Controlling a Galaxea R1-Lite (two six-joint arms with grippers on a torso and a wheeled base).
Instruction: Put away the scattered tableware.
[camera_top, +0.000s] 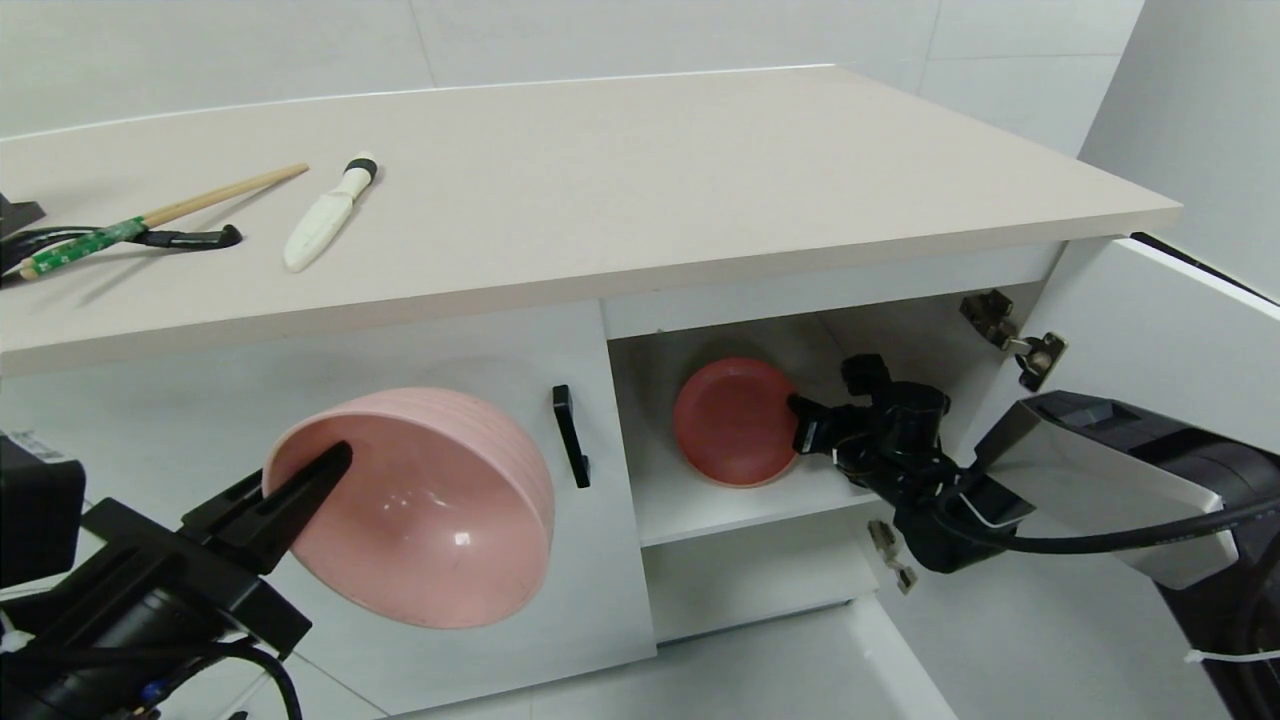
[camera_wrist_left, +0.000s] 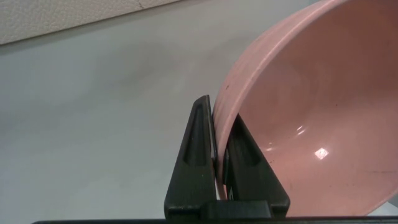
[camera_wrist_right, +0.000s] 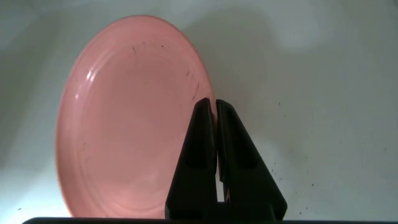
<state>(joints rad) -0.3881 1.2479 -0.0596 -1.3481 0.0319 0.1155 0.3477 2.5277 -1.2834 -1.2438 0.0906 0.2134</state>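
Left end effector (camera_top: 335, 462), 7 o'clock, nearest: fingers pinched narrow on the rim of a pink bowl (camera_top: 440, 520), one finger inside, one outside. The bowl is tipped on its side in the air before the closed cabinet door (camera_top: 470, 350).

Right end effector (camera_top: 805, 425), 4 o'clock: clamped tight on the edge of a red plate (camera_top: 730, 420), which is upright on edge at the shelf (camera_top: 720, 515) inside the open cabinet.

Far, 10 o'clock, on the counter (camera_top: 650, 170): chopsticks (camera_top: 160, 213) and a white utensil (camera_top: 322, 218), lying apart.

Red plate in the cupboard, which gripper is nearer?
Right. The right gripper grips the red plate inside the cupboard; the left gripper holds a pink bowl by the closed door.
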